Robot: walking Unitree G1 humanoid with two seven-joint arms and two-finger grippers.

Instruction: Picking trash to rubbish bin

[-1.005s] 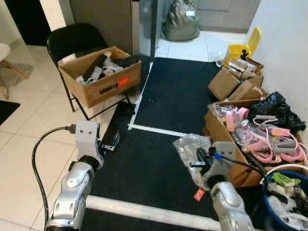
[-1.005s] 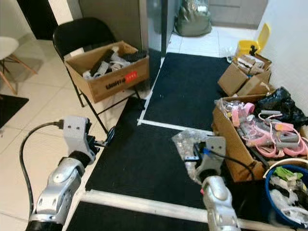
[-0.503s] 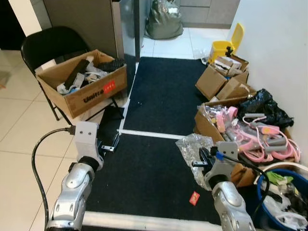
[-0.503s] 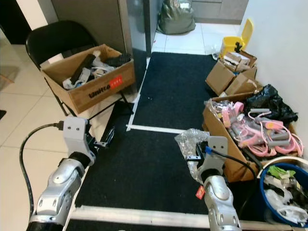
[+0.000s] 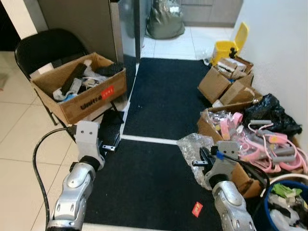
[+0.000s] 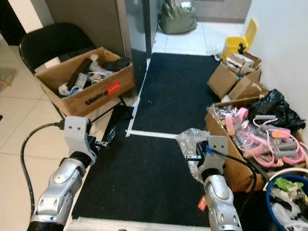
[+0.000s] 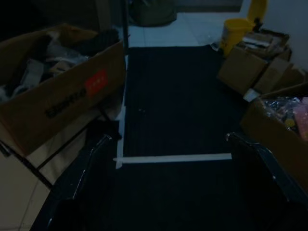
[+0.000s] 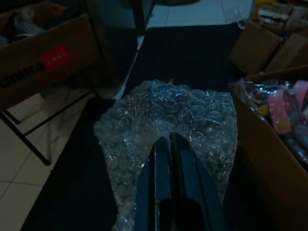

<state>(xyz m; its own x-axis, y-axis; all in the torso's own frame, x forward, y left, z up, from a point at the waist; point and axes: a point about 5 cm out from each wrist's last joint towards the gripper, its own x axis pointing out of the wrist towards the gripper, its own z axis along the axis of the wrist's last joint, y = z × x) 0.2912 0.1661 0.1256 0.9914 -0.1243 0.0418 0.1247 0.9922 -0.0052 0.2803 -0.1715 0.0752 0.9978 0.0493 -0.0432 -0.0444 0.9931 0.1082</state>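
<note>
A crumpled sheet of bubble wrap is pinched between the closed fingers of the right hand and held above the black mat, while the left hand is spread wide.

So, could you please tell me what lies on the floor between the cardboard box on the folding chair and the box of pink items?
In the left eye view, bare black mat lies between the cardboard box and the box of pink items, crossed by a white tape line.
</note>
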